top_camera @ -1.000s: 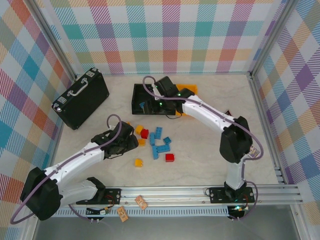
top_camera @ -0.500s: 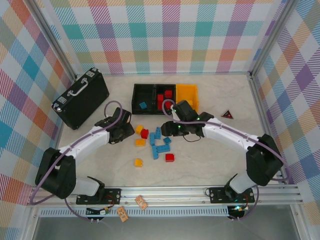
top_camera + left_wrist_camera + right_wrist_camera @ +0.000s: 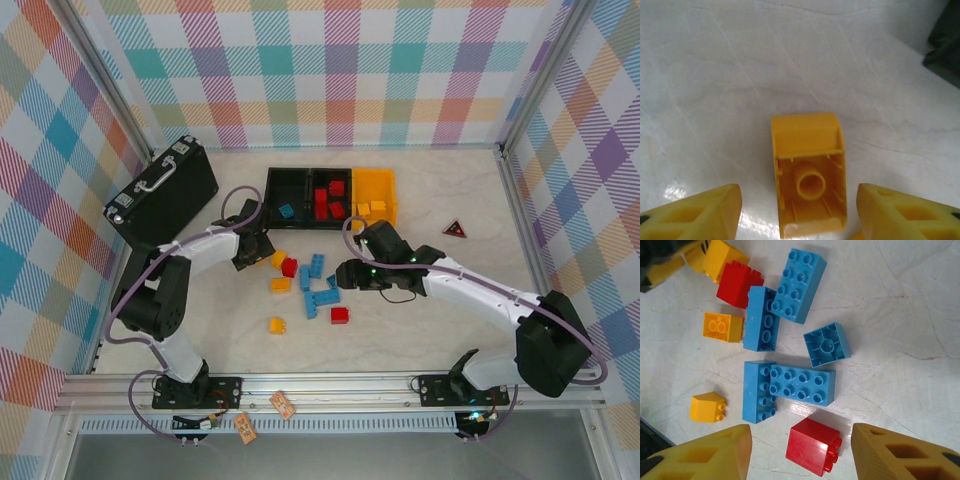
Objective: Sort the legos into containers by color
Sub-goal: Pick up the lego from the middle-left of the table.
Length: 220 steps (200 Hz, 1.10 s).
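My left gripper (image 3: 802, 216) (image 3: 260, 250) is open around a yellow lego (image 3: 807, 170) (image 3: 278, 259). It lies on its side with the hollow underside up and a gap to each fingertip. My right gripper (image 3: 805, 456) (image 3: 346, 275) hangs open over the pile, a red lego (image 3: 812, 446) (image 3: 340, 315) between its fingertips but untouched. Blue legos (image 3: 797, 384) (image 3: 320, 298) lie just beyond it. The containers stand in a row at the back: a black bin (image 3: 270, 192) holding a blue brick, a black bin (image 3: 312, 190) holding red ones, and a yellow-orange bin (image 3: 388, 185).
A black briefcase (image 3: 160, 195) stands at the back left, close to my left arm. A small dark triangle (image 3: 455, 228) lies to the right of the bins. More yellow bricks (image 3: 277, 325) (image 3: 707, 406) and another red one (image 3: 737, 284) are scattered round the pile.
My right arm has drawn back from the bins and come down over the pile. My left gripper has moved away from me to the yellow lego.
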Tool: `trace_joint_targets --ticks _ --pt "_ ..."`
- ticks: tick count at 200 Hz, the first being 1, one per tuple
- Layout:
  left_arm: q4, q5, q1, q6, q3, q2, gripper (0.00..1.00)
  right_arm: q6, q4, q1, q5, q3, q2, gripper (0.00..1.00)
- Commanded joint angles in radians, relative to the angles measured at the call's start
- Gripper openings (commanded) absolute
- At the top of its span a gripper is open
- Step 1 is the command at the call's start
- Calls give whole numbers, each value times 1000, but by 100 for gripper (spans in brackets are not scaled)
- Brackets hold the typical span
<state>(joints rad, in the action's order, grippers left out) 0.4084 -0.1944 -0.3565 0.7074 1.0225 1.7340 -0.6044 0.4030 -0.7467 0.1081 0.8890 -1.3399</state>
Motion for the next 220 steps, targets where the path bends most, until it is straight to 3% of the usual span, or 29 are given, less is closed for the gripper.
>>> trace_joint_targets --ticks 1,13,47,93,135,220 --pt "-8 -25 11 -11 25 29 50 -26 -15 -7 -12 -9 24 55" --pt "-13 -26 11 -17 24 35 40 -27 -19 -8 -10 -10 25 55" --pt "2 -26 10 -37 18 2 28 -27 -20 -8 -10 -7 20 55" --pt "44 32 -8 -94 30 -91 27 -28 -4 -5 -48 2 32 55" --pt "119 58 -104 -145 151 -103 27 -39 43 43 -76 7 56 55" --pt "160 120 -309 -187 467 92 28 -29 129 248 -60 -52 232 59"
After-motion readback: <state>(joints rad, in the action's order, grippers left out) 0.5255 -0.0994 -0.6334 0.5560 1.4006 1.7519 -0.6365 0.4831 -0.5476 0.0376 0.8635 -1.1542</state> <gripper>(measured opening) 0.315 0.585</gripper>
